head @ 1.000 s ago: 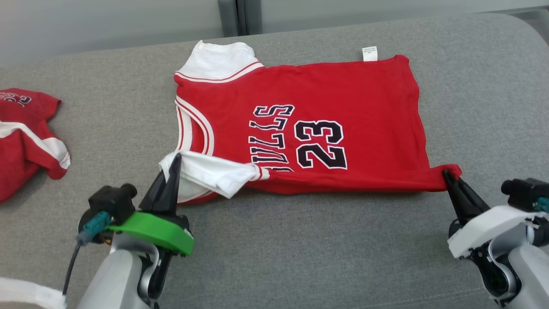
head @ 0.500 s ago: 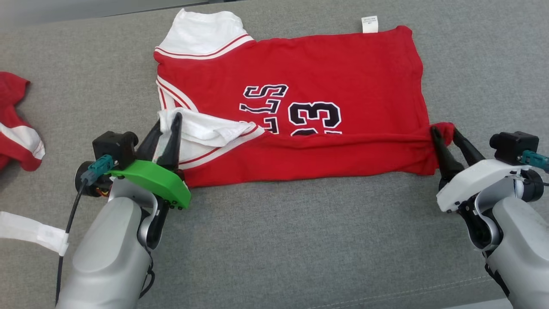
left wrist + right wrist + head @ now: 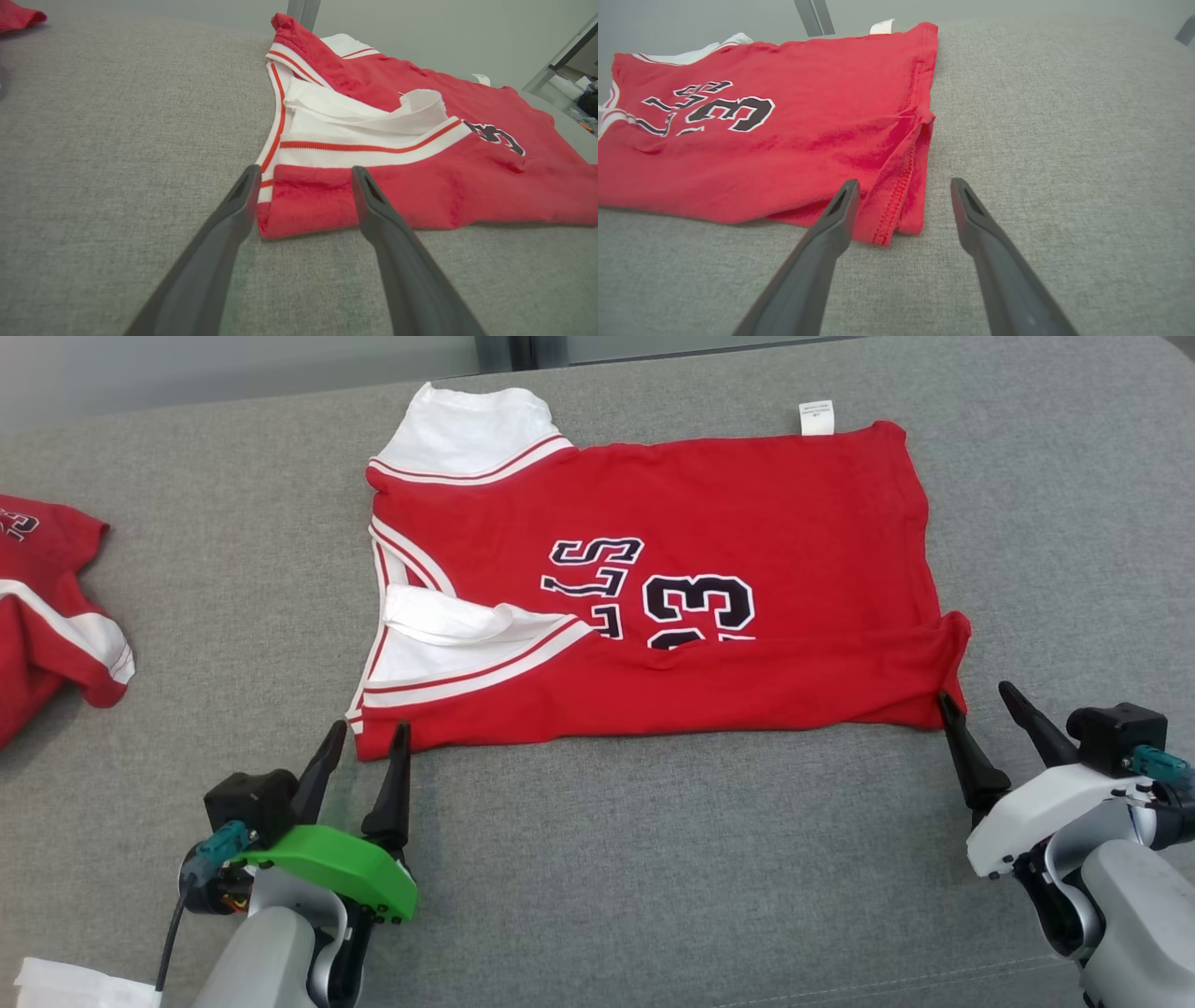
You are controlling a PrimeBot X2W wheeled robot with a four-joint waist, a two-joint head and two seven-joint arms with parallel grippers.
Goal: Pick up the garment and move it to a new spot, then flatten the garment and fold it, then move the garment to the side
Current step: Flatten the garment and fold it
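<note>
Altogether two red garments (image 3: 709,504) (image 3: 51,616), two parted tools (image 3: 370,728) (image 3: 975,693)

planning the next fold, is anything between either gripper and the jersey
Nothing visible. The left gripper and right gripper stand open at the near corners of the jersey, with bare grey cushion around them.

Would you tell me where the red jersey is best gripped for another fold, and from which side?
I'd grip the red jersey at its near corners, left gripper on the armhole corner, right gripper on the hem corner, coming in low from the robot's side: that doubled edge lies straight, facing open grippers.
</note>
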